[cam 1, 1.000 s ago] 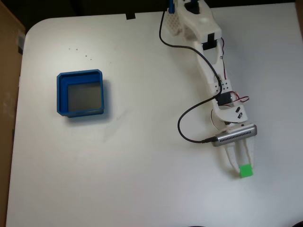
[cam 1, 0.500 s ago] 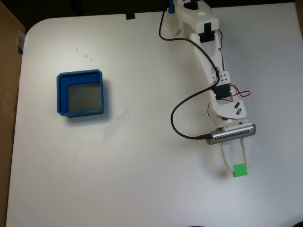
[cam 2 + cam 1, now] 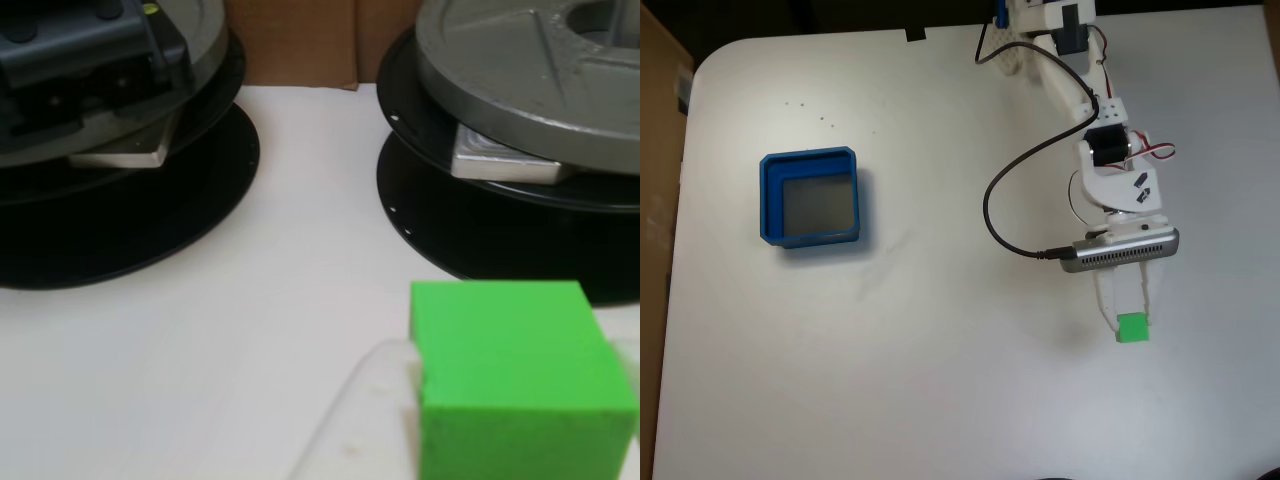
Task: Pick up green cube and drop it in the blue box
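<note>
Green stands out straight away: the cube (image 3: 1132,328) sits between the white fingers of the gripper (image 3: 1127,325), closed on it from both sides, at the end of the arm (image 3: 1086,110) that reaches down the right side of the white table (image 3: 940,380) in the fixed view. From that angle I can't tell whether the cube is lifted or resting on the surface. A grey slotted camera bar (image 3: 1118,251) lies across the wrist just above the fingers, with a black cable (image 3: 992,195) looping from it back up to the base at the top edge.

The box (image 3: 812,197) is well apart from all this, over on the left half of the table, blue walls around a grey floor.

In the other view the cube (image 3: 515,385) is close and large at lower right, a pale translucent finger (image 3: 350,420) pressed to its left face. Behind it, dark round plates (image 3: 480,225) rest on the table against brown board.
</note>
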{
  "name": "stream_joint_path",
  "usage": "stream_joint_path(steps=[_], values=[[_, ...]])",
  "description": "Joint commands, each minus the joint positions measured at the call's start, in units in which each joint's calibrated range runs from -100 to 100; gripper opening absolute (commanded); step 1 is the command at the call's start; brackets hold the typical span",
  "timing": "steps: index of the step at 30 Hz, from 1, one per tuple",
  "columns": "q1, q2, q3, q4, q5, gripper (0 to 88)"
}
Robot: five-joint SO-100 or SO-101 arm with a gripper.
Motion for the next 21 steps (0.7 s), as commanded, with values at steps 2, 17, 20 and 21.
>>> stream_joint_path(steps=[2, 17, 20, 21], values=[[2.2, -12.6, -2.7, 9.4, 0.1, 1.7], [8.4, -20.5, -2.6, 19.3, 0.1, 1.7], [10.2, -22.1, -2.7, 23.9, 0.2, 1.7], [10.7, -22.8, -2.8, 25.4, 0.2, 1.7]])
